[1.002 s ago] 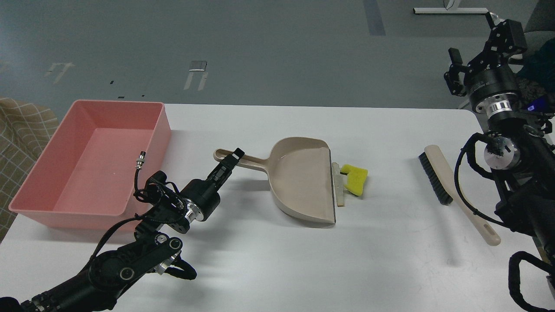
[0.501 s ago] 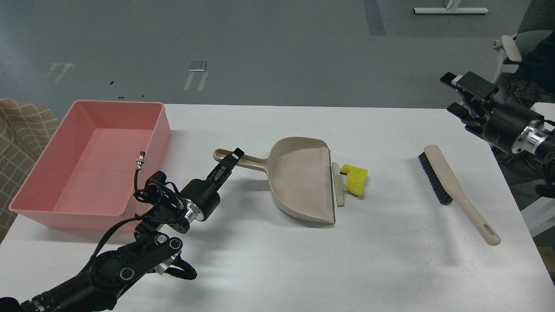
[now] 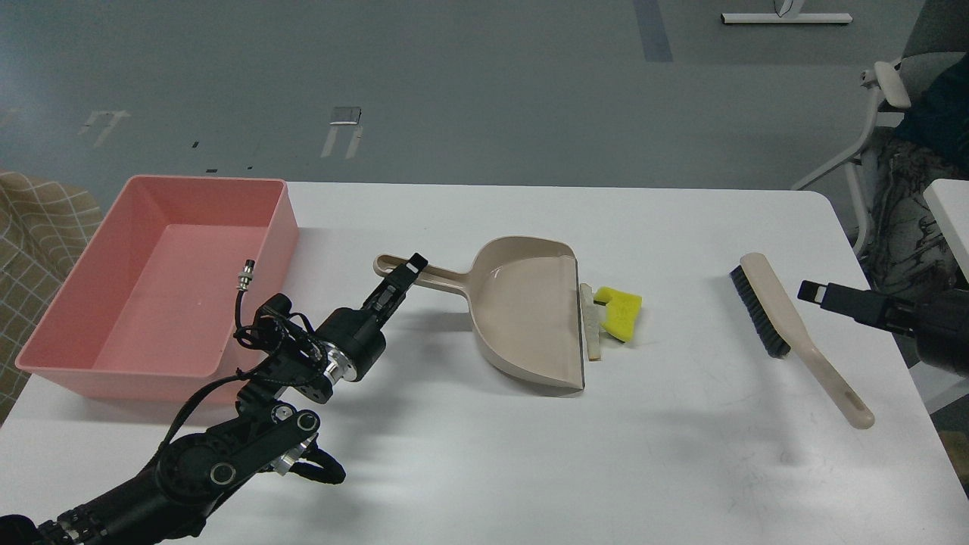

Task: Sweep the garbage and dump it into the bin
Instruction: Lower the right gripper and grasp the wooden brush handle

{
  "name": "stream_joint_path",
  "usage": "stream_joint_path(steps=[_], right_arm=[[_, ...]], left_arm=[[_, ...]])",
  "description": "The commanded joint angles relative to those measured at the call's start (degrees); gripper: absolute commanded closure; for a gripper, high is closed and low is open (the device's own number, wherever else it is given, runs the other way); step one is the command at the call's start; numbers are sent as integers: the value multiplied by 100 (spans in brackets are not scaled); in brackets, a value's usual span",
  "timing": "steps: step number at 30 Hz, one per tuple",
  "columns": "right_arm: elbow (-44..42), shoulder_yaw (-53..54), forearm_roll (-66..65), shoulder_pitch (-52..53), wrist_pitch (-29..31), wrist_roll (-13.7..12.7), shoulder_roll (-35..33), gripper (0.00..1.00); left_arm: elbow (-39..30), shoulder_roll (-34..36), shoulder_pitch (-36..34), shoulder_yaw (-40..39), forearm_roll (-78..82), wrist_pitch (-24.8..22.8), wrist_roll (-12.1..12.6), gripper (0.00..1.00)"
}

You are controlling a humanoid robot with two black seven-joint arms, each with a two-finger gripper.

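The garbage lies mid-table: a bright yellow notched chunk (image 3: 622, 312) and a thin whitish wedge (image 3: 591, 327), both just right of the lip of the beige dustpan (image 3: 522, 318). The pink bin (image 3: 281, 241) stands at the table's left and looks empty. My left gripper (image 3: 406, 274) is closed around the dustpan's handle near its far end. My right gripper (image 3: 811, 290) comes in low from the right edge, just right of the brush (image 3: 783, 322). It is seen side-on as one dark bar, so its fingers cannot be told apart.
The brush lies diagonally with black bristles facing left and its beige handle toward the front right corner. A chair (image 3: 886, 83) and draped cloth stand past the table's right edge. A checked fabric (image 3: 38, 227) lies left of the bin.
My right arm swung down from high at the back right to low beside the brush. My left gripper and the dustpan shifted very slightly together.
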Motion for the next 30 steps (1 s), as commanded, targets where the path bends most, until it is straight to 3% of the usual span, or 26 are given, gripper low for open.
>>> stream_joint_path(steps=[1, 4, 10, 30], right_arm=[[-26, -22, -456, -35, 3, -29, 0, 0], [-114, -22, -738, -44, 12, -161, 44, 0], [-360, -13, -1371, 8, 38, -178, 219, 0], [-369, -40, -1389, -369, 38, -328, 413, 1]], left_arm=[[-1, -21, -4, 0, 8, 0, -1, 100], [-1, -21, -13, 0, 8, 0, -1, 100], [-1, -21, -13, 0, 8, 0, -10, 100], [-45, -21, -13, 9, 8, 0, -10, 100]])
